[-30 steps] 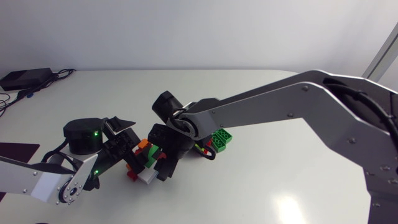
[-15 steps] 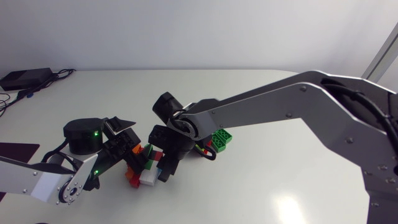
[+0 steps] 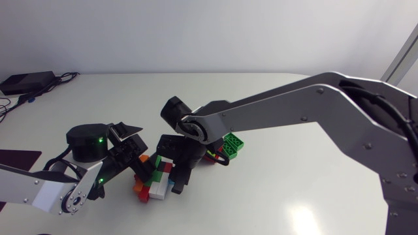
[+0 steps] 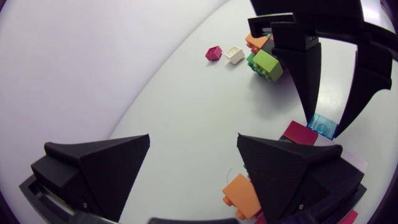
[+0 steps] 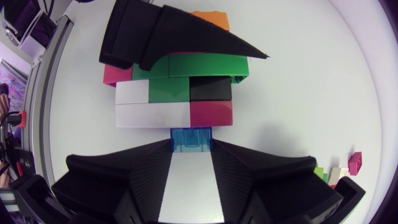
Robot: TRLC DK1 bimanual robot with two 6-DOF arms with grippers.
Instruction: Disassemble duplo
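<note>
The duplo assembly (image 3: 155,185) lies flat on the table: white, green, black and red bricks (image 5: 174,99), with an orange one (image 4: 242,196) at its far end. A clear blue brick (image 5: 191,135) sticks out of its near side, and my right gripper (image 5: 193,144) is shut on that brick from both sides. In the head view the right gripper (image 3: 175,181) comes down at the stack's right. My left gripper (image 4: 193,138) stands wide open at the stack's other side, with one finger (image 5: 174,37) lying over the far bricks.
Loose bricks sit behind the right arm: a green one (image 3: 232,145) in the head view, and small magenta (image 4: 213,53) and white (image 4: 234,54) ones in the left wrist view. A black box with cables (image 3: 26,81) is at the far left corner.
My right gripper has closed onto the clear blue brick. The assembly has slid and tipped toward the table's front, now lying flatter. The left arm has stayed put.
</note>
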